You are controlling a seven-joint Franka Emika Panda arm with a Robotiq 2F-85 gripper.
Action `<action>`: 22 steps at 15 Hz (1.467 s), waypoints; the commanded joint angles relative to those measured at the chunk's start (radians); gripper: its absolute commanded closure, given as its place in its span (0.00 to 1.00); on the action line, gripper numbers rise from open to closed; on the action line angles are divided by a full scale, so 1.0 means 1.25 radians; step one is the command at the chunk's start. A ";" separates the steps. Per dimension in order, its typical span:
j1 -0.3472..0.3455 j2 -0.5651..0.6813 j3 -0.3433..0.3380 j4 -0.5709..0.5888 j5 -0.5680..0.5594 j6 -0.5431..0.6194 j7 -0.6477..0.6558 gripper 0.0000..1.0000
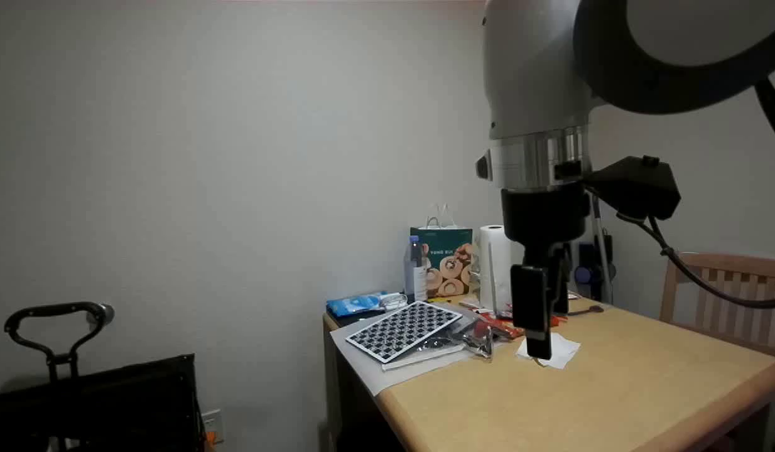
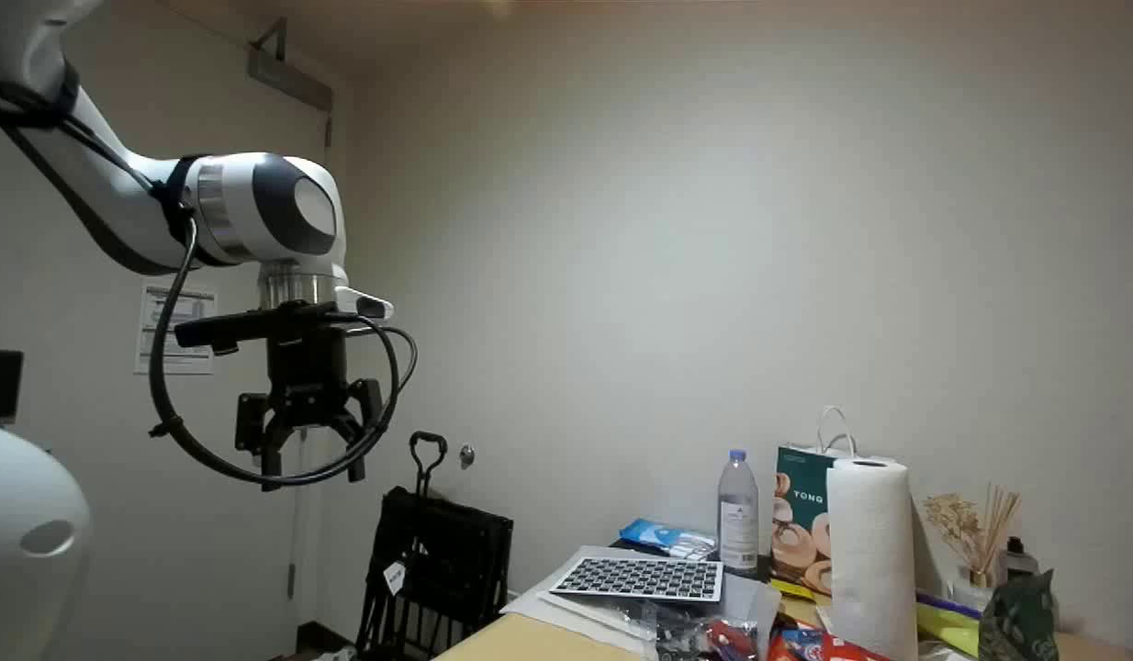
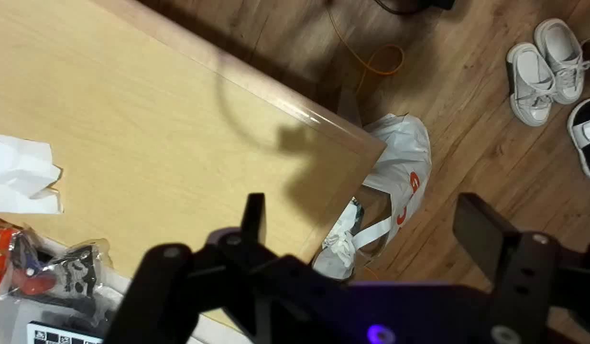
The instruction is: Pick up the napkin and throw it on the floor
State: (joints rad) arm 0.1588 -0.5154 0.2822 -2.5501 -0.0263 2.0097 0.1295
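Note:
The napkin is a white, creased piece of paper (image 1: 564,353) lying on the wooden table, partly behind a gripper finger in an exterior view. It shows at the left edge of the wrist view (image 3: 18,174), partly cut off by the frame. My gripper (image 3: 362,203) is open, with nothing between its fingers. It hangs well above the table corner and floor, pointing down, apart from the napkin. The gripper also shows in both exterior views (image 1: 549,334) (image 2: 313,482). The wooden floor (image 3: 472,143) lies beyond the table edge in the wrist view.
A chequered board (image 1: 403,331), a plastic bag of items (image 3: 60,277), a bottle (image 2: 738,514), a green paper bag (image 1: 450,260) and a paper-towel roll (image 2: 869,551) stand on the table. A white bag (image 3: 405,138) and shoes (image 3: 531,86) are on the floor. A folded black cart (image 2: 447,551) stands by the wall.

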 commanded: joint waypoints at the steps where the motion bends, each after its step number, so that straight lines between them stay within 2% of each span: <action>1: 0.014 0.002 -0.013 0.001 -0.007 -0.002 0.006 0.00; 5: 0.009 -0.001 -0.025 -0.006 -0.006 0.003 -0.002 0.00; 9: -0.015 -0.012 -0.069 -0.025 -0.012 0.009 -0.001 0.00; 16: -0.102 -0.020 -0.131 -0.060 -0.045 0.011 0.045 0.00; 17: -0.082 -0.001 -0.130 -0.037 -0.026 -0.002 0.011 0.00; 22: -0.098 -0.002 -0.138 -0.041 -0.027 -0.002 0.019 0.00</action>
State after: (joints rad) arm 0.0306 -0.5178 0.1149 -2.6025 -0.0579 2.0094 0.1508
